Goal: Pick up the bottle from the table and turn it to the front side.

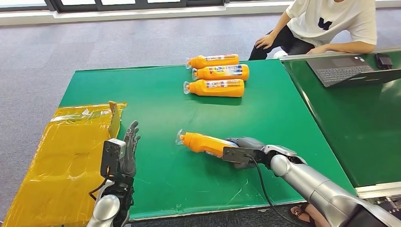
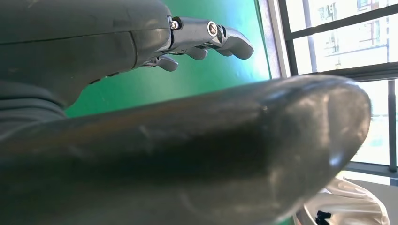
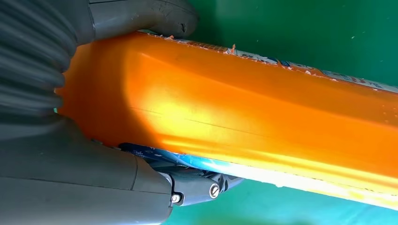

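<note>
An orange bottle (image 1: 202,142) with a clear cap lies on its side near the middle of the green table (image 1: 161,94), cap toward the left. My right hand (image 1: 243,149) wraps around its base end and holds it. Up close in the right wrist view the orange bottle (image 3: 244,108) runs across the frame, thumb (image 3: 141,16) on one side and fingers (image 3: 197,185) on the other, with a blue label edge beside the fingers. My left hand (image 1: 130,149) stands at the table's left part, fingers spread and pointing away from me, holding nothing. Its fingers (image 2: 206,40) hover over green cloth.
Three more orange bottles (image 1: 217,74) lie side by side at the table's far edge, labels up. A yellow plastic sheet (image 1: 61,156) covers a surface at the left. A second green table with a laptop (image 1: 347,68) stands on the right, a person (image 1: 326,23) crouching behind it.
</note>
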